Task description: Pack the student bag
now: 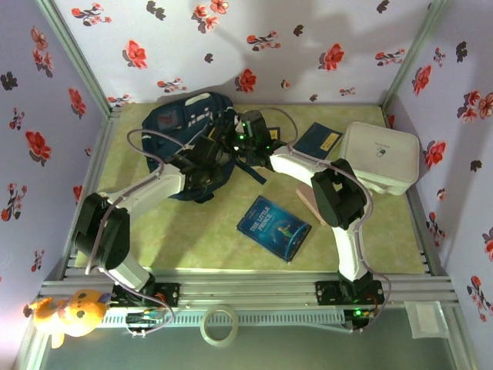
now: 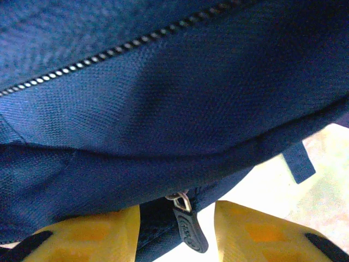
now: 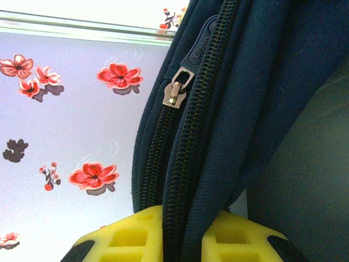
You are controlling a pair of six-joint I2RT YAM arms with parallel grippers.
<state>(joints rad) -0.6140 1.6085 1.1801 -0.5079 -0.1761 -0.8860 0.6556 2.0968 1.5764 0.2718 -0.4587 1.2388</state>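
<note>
The student bag [image 1: 181,119], navy with white patches, lies at the back left of the green mat. My left gripper [image 1: 206,158] is at its near edge. In the left wrist view its yellow fingers stand apart on either side of a dark rubber zipper pull [image 2: 191,232] that hangs from the bag's seam [image 2: 163,98], and neither finger touches the pull. My right gripper [image 1: 246,139] is at the bag's right side. It is shut on a fold of the bag's fabric and zipper tape [image 3: 182,224], below a metal slider [image 3: 177,90].
A blue book [image 1: 273,227] lies mid-mat, a dark blue booklet [image 1: 318,140] sits behind the right arm, and a white rounded box [image 1: 380,156] stands at the back right. A tape roll [image 1: 218,324] and an orange plush toy [image 1: 65,312] rest on the front rail. Floral walls enclose the mat.
</note>
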